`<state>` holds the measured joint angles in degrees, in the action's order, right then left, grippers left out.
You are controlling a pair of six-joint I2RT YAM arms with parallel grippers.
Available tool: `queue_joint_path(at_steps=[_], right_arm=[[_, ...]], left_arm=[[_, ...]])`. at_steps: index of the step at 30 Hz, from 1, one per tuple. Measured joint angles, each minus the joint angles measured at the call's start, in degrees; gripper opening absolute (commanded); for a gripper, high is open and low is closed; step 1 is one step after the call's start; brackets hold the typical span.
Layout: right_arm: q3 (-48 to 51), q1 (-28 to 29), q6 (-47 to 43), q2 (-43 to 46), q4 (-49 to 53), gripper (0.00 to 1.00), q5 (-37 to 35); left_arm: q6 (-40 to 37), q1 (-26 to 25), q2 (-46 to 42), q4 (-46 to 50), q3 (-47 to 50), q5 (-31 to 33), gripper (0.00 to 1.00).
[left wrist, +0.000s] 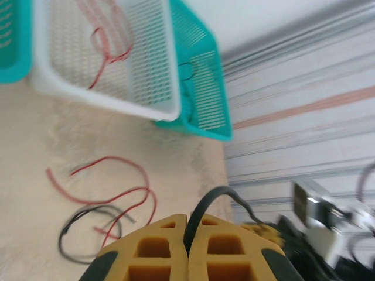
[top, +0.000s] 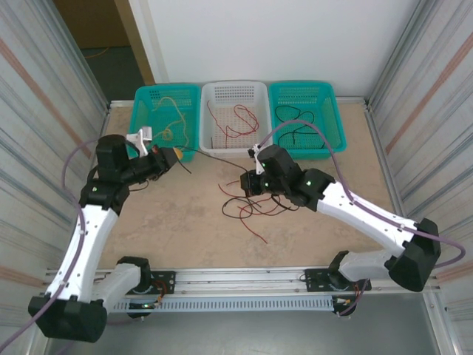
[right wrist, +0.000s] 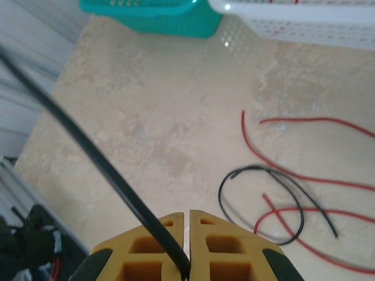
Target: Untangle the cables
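**Top external view.** Three baskets are lined along the far edge of the desk (top: 185, 237): a left teal basket (top: 140, 111) holding a tan cable (top: 170, 133), a white basket (top: 230, 151) holding red cables (top: 240, 118), and a right teal basket (top: 338, 129) holding black cables (top: 295, 133). Loose cables (top: 247, 209), red and black, are heaped near the middle of the desk. The left gripper (top: 171, 156) is seen at the near right corner of the left teal basket. The right gripper (top: 250, 183) is seen just above the heap.

**Left wrist view.** The left gripper (left wrist: 188, 225) is clamped on a black cable (left wrist: 221, 189), which arches up from between the yellow fingers (left wrist: 152, 246) and off to the right. The loose cables (left wrist: 108, 200) are seen on the desk (left wrist: 35, 140), short of the white basket (left wrist: 158, 88).

**Right wrist view.** The right gripper (right wrist: 187, 218) is clamped on a black cable (right wrist: 135, 199), drawn straight from the fingers (right wrist: 222, 246) toward the upper left. The loose cables (right wrist: 252, 168) are seen on the desk (right wrist: 146, 105) to the right.
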<state>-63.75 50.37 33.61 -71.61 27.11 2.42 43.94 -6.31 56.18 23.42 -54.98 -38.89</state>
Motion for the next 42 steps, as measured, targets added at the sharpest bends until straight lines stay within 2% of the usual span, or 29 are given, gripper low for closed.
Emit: queue_joint_path(at_steps=[1,4,6,9,14,16,22,24,30,32,36,40,42], right_arm=[[0.07,0.22,-0.07,0.61,0.9,0.0,0.2],[0.11,0.04,-0.09,2.12,3.32,0.0,-0.02],[-0.44,-0.85,-0.07,2.97,5.81,0.0,-0.68],[-4.5,-3.85,0.0,2.58,10.12,0.0,-1.6],[-17.88,-9.7,-0.17,-1.33,15.69,0.0,-3.32],[-24.52,-13.46,-0.9,-4.35,17.73,0.0,-3.08],[-41.55,-27.78,-2.49,-17.64,22.82,0.0,-1.33],[-46.69,-31.95,-2.67,-23.02,24.24,0.0,-0.35],[-57.86,-41.24,-2.82,-38.45,27.45,0.01,4.11],[-60.63,-43.15,-2.84,-42.75,28.48,0.09,5.05],[-64.87,-46.18,-3.23,-49.59,29.94,0.34,6.25],[-68.28,-48.28,-4.37,-53.33,31.52,0.48,6.84],[-68.96,-48.63,-4.63,-53.48,32.61,0.48,6.6]], left_arm=[[-0.15,0.13,1.29,0.37,0.85,-0.37,0.03],[0.2,0.15,3.69,0.42,4.98,-1.29,0.38],[0.76,0.37,3.78,0.63,6.75,-1.07,0.52],[0.92,0.48,2.54,0.76,7.26,-0.5,0.61],[0.24,0.17,-0.76,1.7,7.26,0.48,0.61],[-0.26,-1.53,-1.4,2.56,7.28,2.4,0.61],[-1.09,-13.88,-1.44,5.31,7.76,10.16,0.62],[-1.03,-16.11,-1.44,5.55,7.76,11.82,0.59],[-1.03,-16.81,-1.29,7.04,7.76,14.82,0.56],[-1.03,-16.81,-1.07,7.23,7.76,14.84,0.55],[-1.09,-16.81,-0.72,8.22,7.76,14.84,0.56],[-1.97,-16.81,-0.72,9.97,7.61,15.23,0.57],[-2.47,-16.81,-0.72,11.26,7.15,15.61,0.58]])
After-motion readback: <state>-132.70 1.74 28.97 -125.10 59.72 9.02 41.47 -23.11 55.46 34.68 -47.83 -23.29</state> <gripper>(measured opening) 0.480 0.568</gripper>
